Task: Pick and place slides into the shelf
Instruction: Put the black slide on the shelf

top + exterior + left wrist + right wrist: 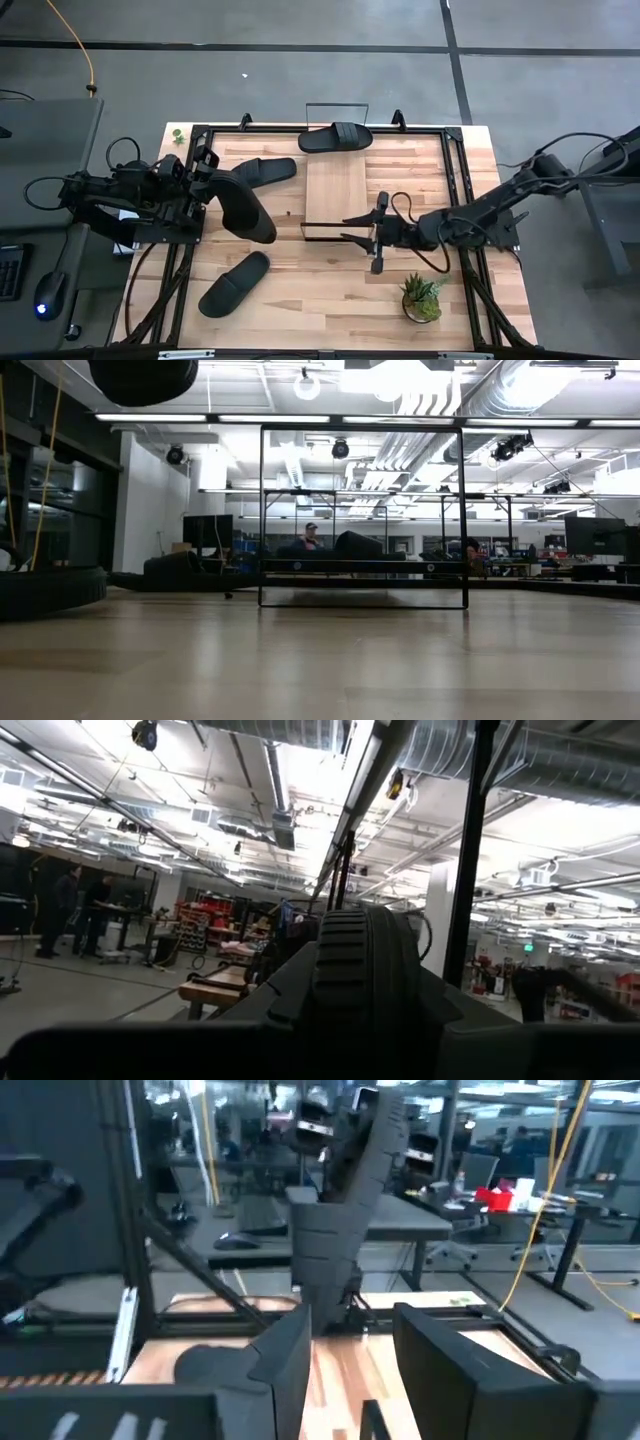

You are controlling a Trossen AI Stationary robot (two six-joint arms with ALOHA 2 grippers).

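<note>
The left gripper (220, 179) hangs over the left half of the table holding a slide (243, 205) by its strap. The sole hangs dark and curved from the fingers, above the wood between two other slides. In its own wrist view the ribbed strap fills the frame against the ceiling, so the hold looks firm.

The right gripper (368, 232) hangs well above the near end of the shelf (335, 185), its fingers spread wide and holding nothing.

One slide (335, 137) lies at the far edge of the table, across the shelf's far end by the wire rail. Another (262, 171) lies on the table just left of the shelf, towards the far left. A third (234, 283) lies near the front edge on the left. A small potted plant (421, 298) stands near the front right corner.

The step in hand looks like the carry: the slide is lifted but not yet over the shelf. The next move calls for the right gripper to reach left towards the slide while the left gripper holds it still.
</note>
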